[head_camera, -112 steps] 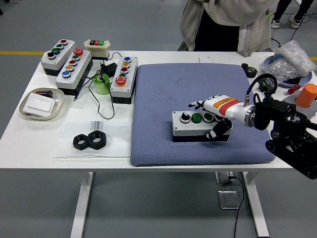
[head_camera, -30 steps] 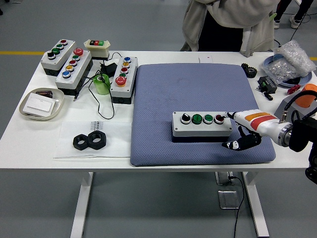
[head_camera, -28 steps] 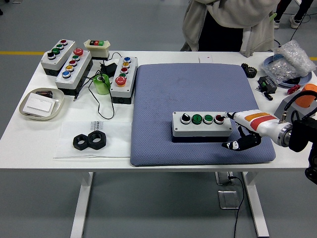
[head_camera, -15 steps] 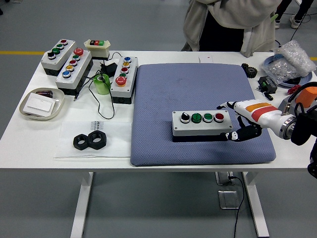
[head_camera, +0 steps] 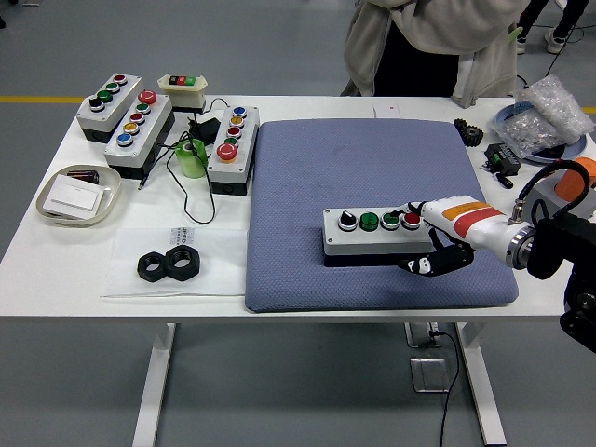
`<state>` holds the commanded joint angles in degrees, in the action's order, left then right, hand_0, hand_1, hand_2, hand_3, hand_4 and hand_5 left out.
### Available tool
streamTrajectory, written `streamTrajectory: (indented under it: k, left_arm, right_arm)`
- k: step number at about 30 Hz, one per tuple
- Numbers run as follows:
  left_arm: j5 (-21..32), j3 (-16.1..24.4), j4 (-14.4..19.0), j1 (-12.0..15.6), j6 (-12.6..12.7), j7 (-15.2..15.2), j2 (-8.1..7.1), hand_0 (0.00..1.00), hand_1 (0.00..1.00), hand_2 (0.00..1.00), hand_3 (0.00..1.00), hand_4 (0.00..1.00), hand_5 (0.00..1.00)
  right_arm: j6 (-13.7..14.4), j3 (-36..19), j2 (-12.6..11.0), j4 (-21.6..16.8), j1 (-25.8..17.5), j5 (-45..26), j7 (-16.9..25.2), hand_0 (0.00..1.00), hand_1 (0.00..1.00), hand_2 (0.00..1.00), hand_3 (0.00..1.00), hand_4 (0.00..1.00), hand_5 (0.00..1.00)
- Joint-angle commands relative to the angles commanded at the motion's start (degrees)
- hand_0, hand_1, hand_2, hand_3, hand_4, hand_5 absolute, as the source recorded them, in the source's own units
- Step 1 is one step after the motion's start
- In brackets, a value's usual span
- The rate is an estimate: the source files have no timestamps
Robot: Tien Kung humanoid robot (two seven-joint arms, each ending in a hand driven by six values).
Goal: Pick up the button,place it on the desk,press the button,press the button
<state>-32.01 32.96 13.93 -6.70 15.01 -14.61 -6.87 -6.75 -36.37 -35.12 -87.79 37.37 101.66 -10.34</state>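
A grey button box (head_camera: 372,241) lies on the blue mat (head_camera: 317,177), right of centre. It carries a black knob (head_camera: 346,220), two green buttons (head_camera: 370,221) and a red button (head_camera: 411,220) at its right end. My right hand (head_camera: 416,238) comes in from the right. Its white forefinger reaches out over the box's right end, at the green button next to the red one; I cannot tell if it touches. The other fingers (head_camera: 421,265) are curled below, in front of the box. It holds nothing. The left hand is out of view.
Three more button boxes (head_camera: 137,128) and a small switch box (head_camera: 182,88) stand at the back left, with a green tape roll (head_camera: 192,158) and cables. A bowl (head_camera: 78,196) and black nuts (head_camera: 170,264) lie left. A person (head_camera: 428,47) stands at the far side. A bag of parts (head_camera: 545,116) lies far right.
My right hand has moved left, from beside the box's right end to over that end. The box has not moved.
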Motion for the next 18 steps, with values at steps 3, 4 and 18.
streamTrajectory:
  k: [3, 4, 18]
  left_arm:
    - [-0.3, 0.2, 0.0, 0.1, 0.0, -0.1, 0.02, 0.695, 0.691, 0.797, 0.826, 0.752, 0.998]
    - [-0.4, 0.3, 0.0, 0.1, 0.0, -0.1, 0.02, 0.695, 0.691, 0.797, 0.826, 0.752, 0.998]
    - [-0.7, 0.4, 0.0, 0.3, -0.1, -0.2, -0.06, 0.696, 0.689, 0.797, 0.825, 0.753, 0.998]
  right_arm:
    - [0.0, 0.1, 0.3, 0.5, 0.0, 0.0, 0.0, 0.105, 0.036, 0.171, 0.876, 0.808, 0.475]
    - [0.0, 0.2, 0.4, 0.6, 0.0, 0.0, 0.0, 0.105, 0.036, 0.171, 0.876, 0.808, 0.475]
    - [-0.6, 2.0, 0.9, 1.7, 0.0, 0.1, -0.5, 0.105, 0.038, 0.172, 0.879, 0.808, 0.474]
